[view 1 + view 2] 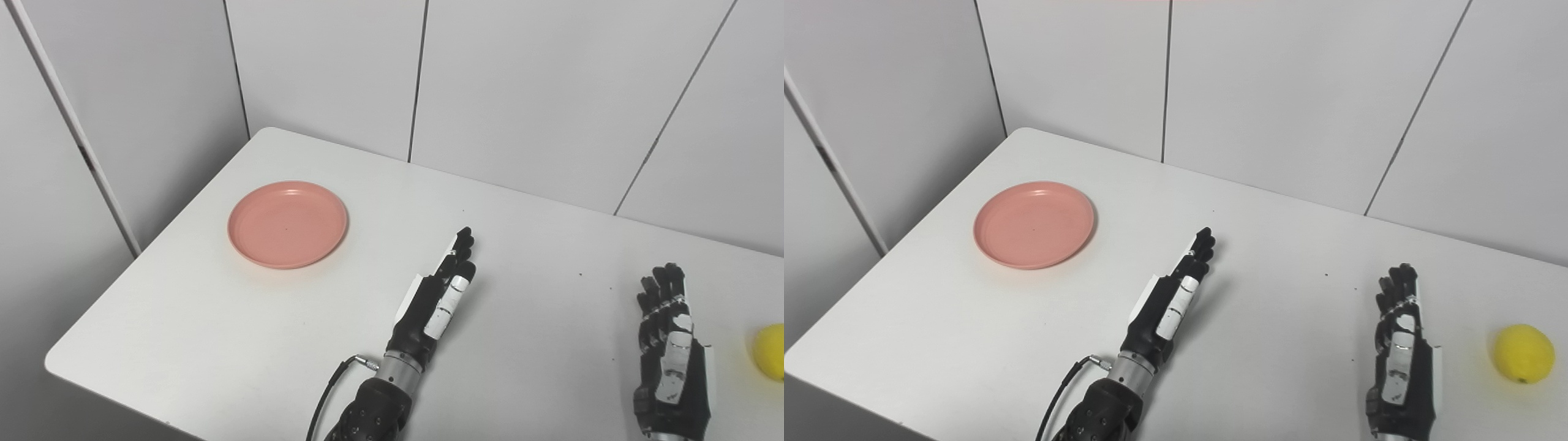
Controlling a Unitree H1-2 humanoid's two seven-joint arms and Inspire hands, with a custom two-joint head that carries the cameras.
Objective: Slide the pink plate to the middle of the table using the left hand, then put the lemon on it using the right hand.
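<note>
Distance between the left hand (1168, 300) and the pink plate (1034, 224) is what the coming move turns on. The plate is seen lying flat on the white surface (937, 343), well to the left and somewhat farther back than the hand, close to the left edge and apart from everything else. The left hand is held edge-on near the middle of the surface, its fingers (1203, 242) stretched out straight and close together, nothing held, pointing to the far edge rather than at the plate. A reach to the left and a little farther would be needed, it is judged, before the plate's rim could be touched and drawn toward the centre.

The right hand (1398, 352) is seen at the near right, its fingers slightly curled and a little apart, holding nothing. The lemon (1523, 353) rests on the surface just to the right of that hand, not touched by it, its long axis lying roughly front to back. Neither step of the task is judged to have been done yet.
</note>
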